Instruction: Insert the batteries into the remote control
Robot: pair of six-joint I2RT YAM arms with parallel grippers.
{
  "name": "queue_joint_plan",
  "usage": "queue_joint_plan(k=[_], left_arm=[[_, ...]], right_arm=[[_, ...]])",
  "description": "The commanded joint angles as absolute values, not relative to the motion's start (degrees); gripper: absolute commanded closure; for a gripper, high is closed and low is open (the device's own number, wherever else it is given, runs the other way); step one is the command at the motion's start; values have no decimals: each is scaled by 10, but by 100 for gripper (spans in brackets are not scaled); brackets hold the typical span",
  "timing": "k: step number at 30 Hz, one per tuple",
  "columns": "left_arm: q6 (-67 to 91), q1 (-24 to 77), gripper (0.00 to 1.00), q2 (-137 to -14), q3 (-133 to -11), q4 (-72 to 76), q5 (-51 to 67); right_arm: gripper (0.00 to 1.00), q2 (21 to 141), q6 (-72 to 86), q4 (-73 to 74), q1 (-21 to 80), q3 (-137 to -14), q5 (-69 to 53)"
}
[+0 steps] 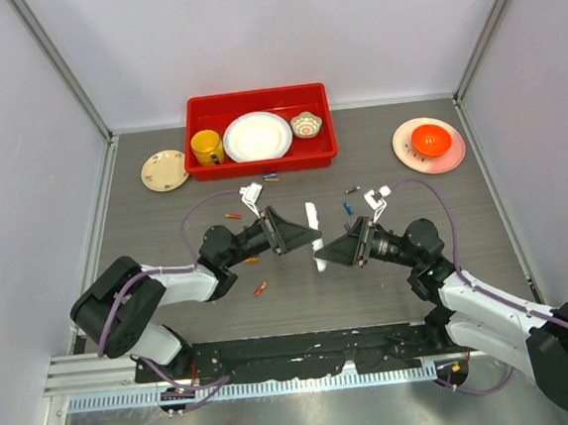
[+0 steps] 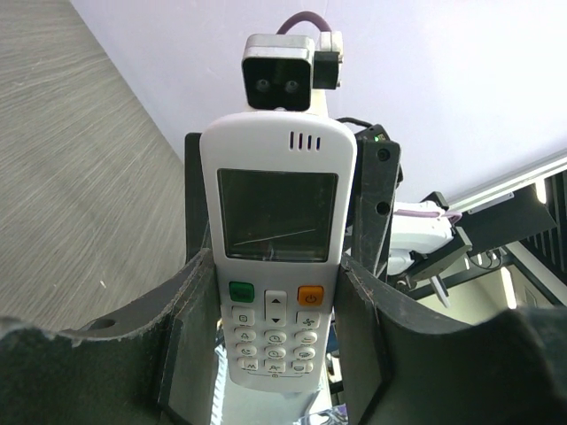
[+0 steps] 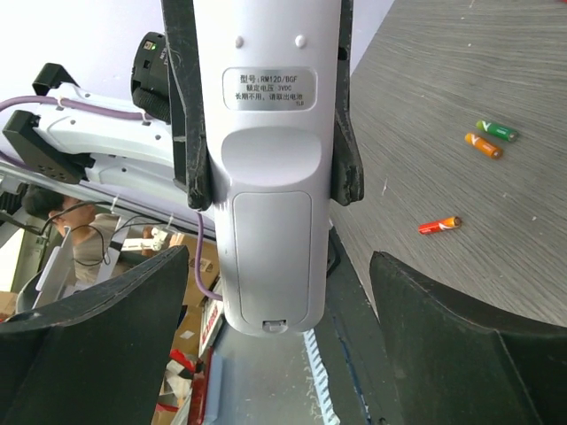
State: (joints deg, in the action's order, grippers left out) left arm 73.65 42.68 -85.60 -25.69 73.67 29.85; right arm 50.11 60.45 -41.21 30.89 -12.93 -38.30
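My left gripper [image 2: 275, 267] is shut on the white remote control [image 2: 277, 221], whose screen and buttons face its camera. From above, the remote control [image 1: 312, 216] hangs over the table's middle between the left gripper [image 1: 309, 238] and the right gripper [image 1: 331, 252]. In the right wrist view the remote control [image 3: 270, 177] shows its back with the battery cover closed. My right gripper [image 3: 279, 266] is open, its fingers wide on either side of the remote's lower end and apart from it. Batteries lie loose on the table: green [image 3: 496, 131], orange [image 3: 483, 145], red [image 3: 439, 225], blue [image 1: 347, 208].
A red tray [image 1: 254, 95] at the back holds a yellow mug [image 1: 206, 146], a white plate [image 1: 256, 135] and a small bowl [image 1: 306, 124]. A small plate [image 1: 165, 169] lies to its left. A pink plate with an orange bowl [image 1: 429, 140] sits back right.
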Motion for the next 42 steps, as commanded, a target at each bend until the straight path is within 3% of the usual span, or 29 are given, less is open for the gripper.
queue_joint_plan(k=[1, 18, 21, 26, 27, 29, 30, 31, 33, 35, 36, 37, 38, 42], left_arm=[[746, 426, 100, -843, -285, 886, 308], [747, 443, 100, -853, -296, 886, 309], [746, 445, 100, -853, -294, 886, 307], [745, 445, 100, -853, -294, 886, 302], [745, 444, 99, -856, -293, 886, 301], [750, 444, 88, -860, -295, 886, 303], [756, 443, 56, -868, -300, 886, 307], [765, 439, 46, -875, -302, 886, 308], [785, 435, 33, -883, -307, 886, 312], [791, 430, 27, -889, -308, 886, 312], [793, 425, 18, -890, -307, 886, 309], [792, 422, 16, -889, -306, 886, 308], [792, 419, 0, -889, -306, 886, 307], [792, 406, 0, -884, -299, 885, 297]], right_arm=[[13, 509, 616, -481, 307, -134, -409], [20, 562, 659, -574, 307, -134, -409], [30, 568, 663, -584, 307, -133, -414], [57, 563, 662, -588, 306, -129, -427], [66, 562, 660, -586, 307, -129, -430], [78, 555, 657, -584, 307, -134, -445], [82, 551, 648, -567, 307, -135, -453], [85, 535, 631, -544, 307, -140, -458], [94, 506, 592, -433, 307, -161, -463], [99, 468, 513, -341, 307, -195, -462], [99, 458, 480, -248, 307, -207, -458], [99, 449, 432, -205, 308, -220, -451], [99, 436, 412, -167, 310, -240, -442], [99, 432, 328, -8, 333, -284, -375]])
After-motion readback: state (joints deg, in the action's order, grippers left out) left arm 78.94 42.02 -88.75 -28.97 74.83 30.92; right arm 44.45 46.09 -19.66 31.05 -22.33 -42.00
